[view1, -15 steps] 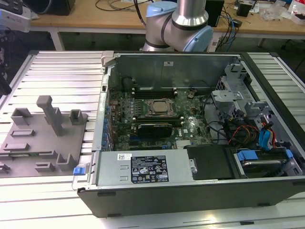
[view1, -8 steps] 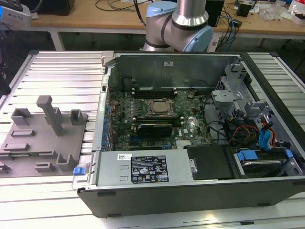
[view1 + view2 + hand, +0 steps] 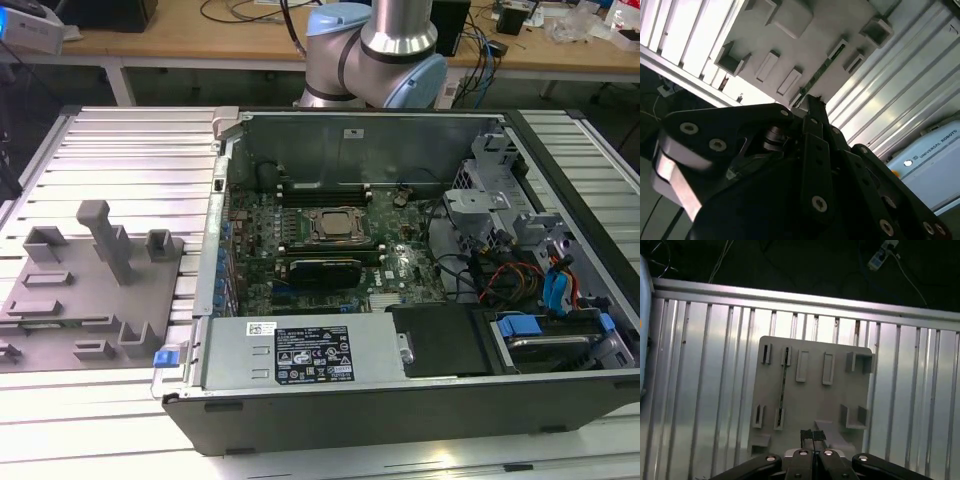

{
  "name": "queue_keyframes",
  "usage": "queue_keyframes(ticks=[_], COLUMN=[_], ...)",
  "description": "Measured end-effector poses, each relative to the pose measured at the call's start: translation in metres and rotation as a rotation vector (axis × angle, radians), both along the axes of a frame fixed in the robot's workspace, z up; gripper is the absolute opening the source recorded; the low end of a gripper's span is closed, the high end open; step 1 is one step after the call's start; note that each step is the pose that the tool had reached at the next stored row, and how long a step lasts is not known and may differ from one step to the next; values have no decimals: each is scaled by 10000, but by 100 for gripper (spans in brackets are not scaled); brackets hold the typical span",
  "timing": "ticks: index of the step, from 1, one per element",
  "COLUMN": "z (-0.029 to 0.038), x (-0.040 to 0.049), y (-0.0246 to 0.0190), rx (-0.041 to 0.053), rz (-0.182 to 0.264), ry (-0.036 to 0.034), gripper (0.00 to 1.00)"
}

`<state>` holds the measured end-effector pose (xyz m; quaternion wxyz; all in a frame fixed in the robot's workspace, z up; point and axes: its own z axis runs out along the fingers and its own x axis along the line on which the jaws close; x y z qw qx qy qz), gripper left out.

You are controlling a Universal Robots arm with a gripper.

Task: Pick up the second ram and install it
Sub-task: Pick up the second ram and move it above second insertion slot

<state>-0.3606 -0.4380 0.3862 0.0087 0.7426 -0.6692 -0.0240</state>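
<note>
Black gripper [image 3: 813, 434] fingers sit closest to the lens in both wrist views, pressed together with nothing between them; behind them spreads the ribbed aluminium table [image 3: 705, 390]; on it, in the exterior view, the opened computer case [image 3: 400, 410] lies with its board facing up, towards the exterior view's right; a grey slotted holder [image 3: 810, 395] rests beside the case on the exterior view's left, and the fingertips point at one edge of it; the second ram [image 3: 784, 390] (a thin stick seen edge-on, green in the second wrist view) stands in that holder's slots, apart from the gripper.
</note>
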Motion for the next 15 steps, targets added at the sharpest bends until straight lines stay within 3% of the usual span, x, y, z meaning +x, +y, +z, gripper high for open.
queue_keyframes(ticks=[15], z=[-24], x=[0], y=[0], rx=[1], rz=[-3252], ry=[-1], gripper=[11])
